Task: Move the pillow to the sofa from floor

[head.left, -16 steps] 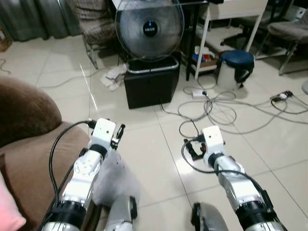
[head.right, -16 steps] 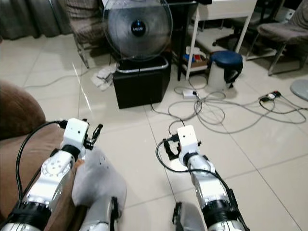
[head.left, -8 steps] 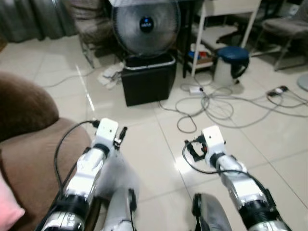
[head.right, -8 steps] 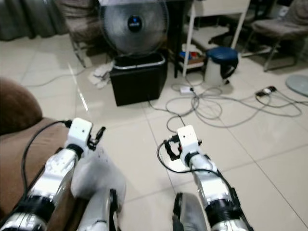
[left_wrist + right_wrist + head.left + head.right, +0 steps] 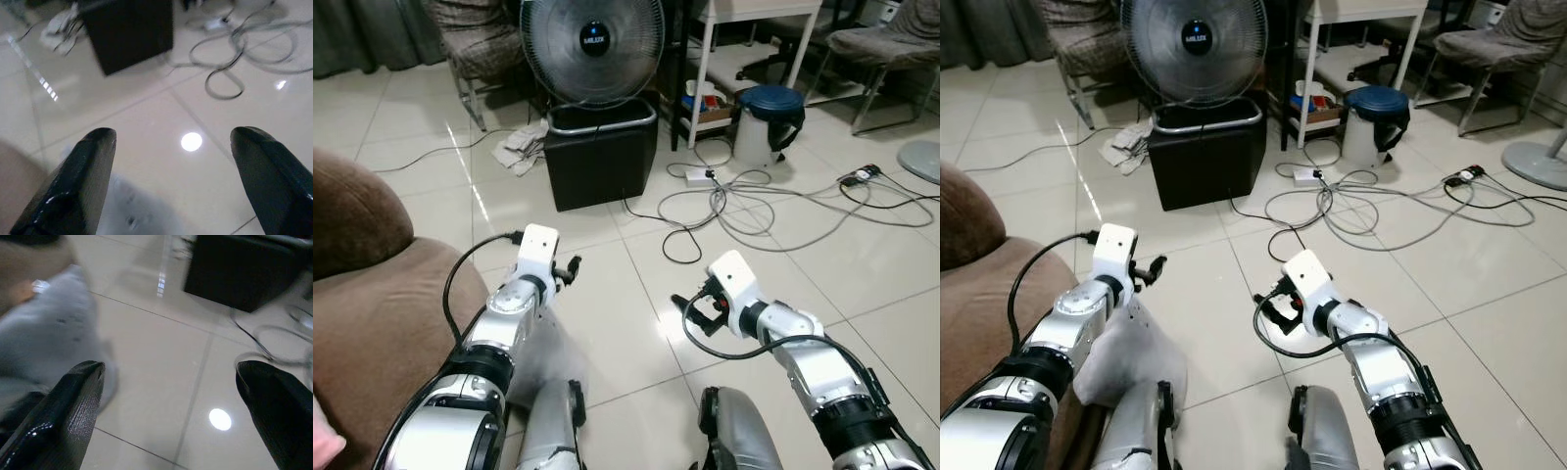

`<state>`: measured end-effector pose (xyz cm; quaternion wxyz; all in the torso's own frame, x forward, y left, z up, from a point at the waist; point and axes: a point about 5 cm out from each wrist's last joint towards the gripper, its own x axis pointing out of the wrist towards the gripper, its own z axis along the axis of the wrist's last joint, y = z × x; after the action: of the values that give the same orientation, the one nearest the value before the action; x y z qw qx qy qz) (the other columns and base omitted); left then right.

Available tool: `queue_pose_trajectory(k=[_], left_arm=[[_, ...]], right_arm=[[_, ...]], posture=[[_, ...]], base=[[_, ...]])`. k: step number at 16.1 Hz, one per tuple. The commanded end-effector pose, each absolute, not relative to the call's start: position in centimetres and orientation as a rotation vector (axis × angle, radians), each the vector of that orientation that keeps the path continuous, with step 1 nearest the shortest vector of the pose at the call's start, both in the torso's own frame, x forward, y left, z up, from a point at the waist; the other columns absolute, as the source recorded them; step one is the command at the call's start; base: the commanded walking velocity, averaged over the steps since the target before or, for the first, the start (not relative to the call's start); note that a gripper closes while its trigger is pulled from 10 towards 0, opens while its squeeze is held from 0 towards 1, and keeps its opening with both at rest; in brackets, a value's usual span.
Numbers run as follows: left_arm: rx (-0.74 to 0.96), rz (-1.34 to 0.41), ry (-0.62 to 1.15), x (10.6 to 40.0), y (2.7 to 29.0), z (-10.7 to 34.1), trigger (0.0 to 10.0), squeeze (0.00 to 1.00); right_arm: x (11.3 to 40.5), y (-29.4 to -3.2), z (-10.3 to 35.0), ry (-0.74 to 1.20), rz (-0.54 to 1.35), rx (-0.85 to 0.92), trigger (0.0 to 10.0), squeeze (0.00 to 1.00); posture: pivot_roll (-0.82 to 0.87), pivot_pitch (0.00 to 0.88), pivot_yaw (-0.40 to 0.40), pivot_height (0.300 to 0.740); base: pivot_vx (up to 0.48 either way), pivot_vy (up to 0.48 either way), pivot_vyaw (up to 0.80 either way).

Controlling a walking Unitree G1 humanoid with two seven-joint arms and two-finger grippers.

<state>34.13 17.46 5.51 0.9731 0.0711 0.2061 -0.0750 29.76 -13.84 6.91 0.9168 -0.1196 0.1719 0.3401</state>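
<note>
A grey pillow (image 5: 1132,345) lies on the tiled floor against the front of the brown sofa (image 5: 382,313), close to my legs. My left gripper (image 5: 1152,266) hovers just above the pillow's far edge, its fingers (image 5: 93,161) spread wide and empty. The left wrist view catches a grey corner of the pillow (image 5: 134,215) below them. My right gripper (image 5: 1268,307) hangs low over the floor, right of the pillow and turned toward it. It is open too, with nothing between the fingers (image 5: 73,391), and the pillow (image 5: 54,333) shows blurred beyond one fingertip.
A standing fan (image 5: 594,44) sits on a black box (image 5: 602,162) ahead. A crumpled cloth (image 5: 517,152) lies left of the box. Loose cables (image 5: 754,206) spread over the floor at right, near a blue-lidded bin (image 5: 767,122), a white table and chairs.
The view has shifted, showing slightly less of the room ahead. My right gripper has swung left toward the pillow. My left gripper stays over the pillow's far edge.
</note>
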Motion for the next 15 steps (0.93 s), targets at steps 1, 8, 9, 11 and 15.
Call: queue_pose_trajectory(k=[1,8,9,11,15], left_arm=[[0.174,-0.108,0.47,33.7,18.5,4.8,10.0,1.0],[0.129,0.108,0.543,31.6,22.8,2.8,10.0,1.0],[0.114,0.122,0.547,31.3,23.1,2.6,10.0,1.0],[0.112,0.169,0.556,30.7,23.6,2.0,10.0,1.0],[0.203,0.282,0.531,29.2,25.2,1.3,10.0,1.0]], right_arm=[[29.6,-13.3,7.3,0.348,0.746,-0.238,10.0,0.0],[27.9,-11.3,8.3,0.293,0.829,-0.212,10.0,0.0],[27.5,-11.1,8.6,0.294,0.844,-0.218,10.0,0.0],[27.0,-11.1,8.7,0.304,0.868,-0.236,10.0,0.0],[25.6,-10.3,8.7,0.32,0.93,-0.246,10.0,0.0]], posture=[[0.05,0.023,0.005,0.574],[0.05,0.256,-0.004,0.574],[0.04,0.287,-0.014,0.574],[0.03,0.315,-0.03,0.574],[0.0,0.341,-0.062,0.574]], base=[[0.0,0.0,0.0],[0.0,0.0,0.0],[0.0,0.0,0.0],[0.0,0.0,0.0],[0.0,0.0,0.0]])
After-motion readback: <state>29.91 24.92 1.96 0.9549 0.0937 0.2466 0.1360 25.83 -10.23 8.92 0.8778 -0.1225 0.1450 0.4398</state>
